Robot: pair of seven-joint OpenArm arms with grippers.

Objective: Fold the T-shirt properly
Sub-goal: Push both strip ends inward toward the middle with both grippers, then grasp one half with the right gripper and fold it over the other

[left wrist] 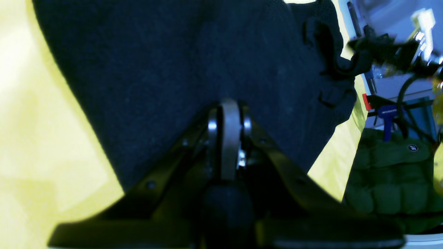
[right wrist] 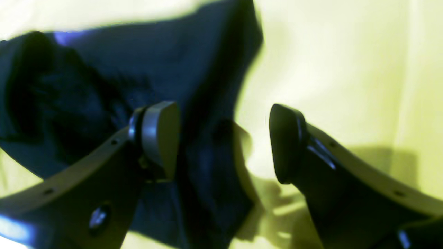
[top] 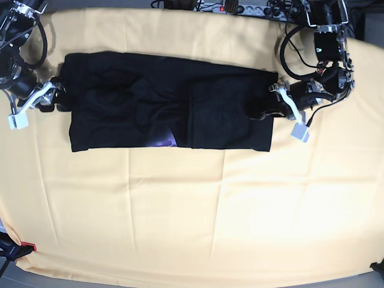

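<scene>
Black cotton fills the upper middle of the table: the T-shirt [top: 171,108] lies flat as a long, narrow band running side to side on the pale yellow tablecloth [top: 192,210], with a small glimpse of purple print [top: 163,143] peeking out at its lower edge near the centre. A vertical crease line crosses the band just right of that spot.

At the band's right-hand end in the base view, the left gripper [left wrist: 228,114] has its pads pressed together, and the black cloth lies flat beneath them; it is holding nothing, though the dark fabric against the dark fingers makes the gap hard to see. At the opposite end, the right gripper [right wrist: 225,141] stands with its jaws wide apart. In the blurred right wrist view, a fold of the shirt's edge lies between the two pads, nearer one pad than the other and gripped by neither.

Past the table's edge in the left wrist view sits a green quilted cushion [left wrist: 391,176], beside cables and a blue clamp [left wrist: 387,116].
</scene>
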